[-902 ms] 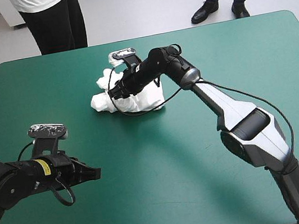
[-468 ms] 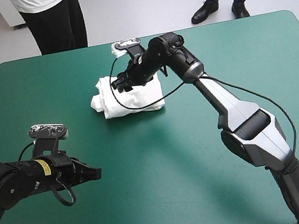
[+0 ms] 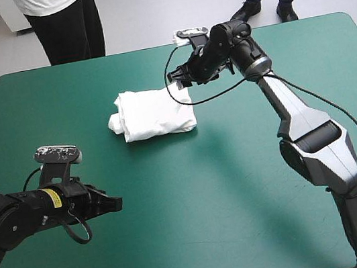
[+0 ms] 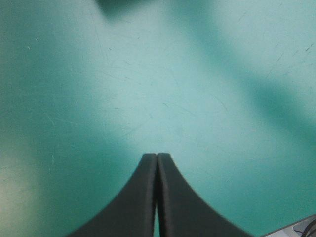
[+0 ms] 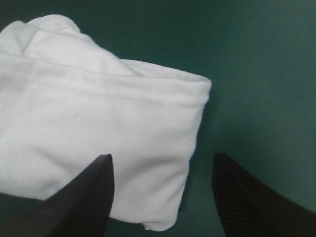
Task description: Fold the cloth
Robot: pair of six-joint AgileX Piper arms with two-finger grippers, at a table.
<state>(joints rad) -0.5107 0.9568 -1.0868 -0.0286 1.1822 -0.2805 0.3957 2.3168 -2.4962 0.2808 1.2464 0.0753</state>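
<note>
One folded T-shirt (image 3: 153,113) (a white bundle) and two tools — left tool (image 4: 156,157) pinched together, right tool (image 3: 178,76) spread wide.

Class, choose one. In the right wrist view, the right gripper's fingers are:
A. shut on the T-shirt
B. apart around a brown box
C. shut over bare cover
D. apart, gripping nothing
D: the right gripper has its fingers wide apart over a corner of the folded T-shirt, which lies loose on the teal-green cover.
</note>
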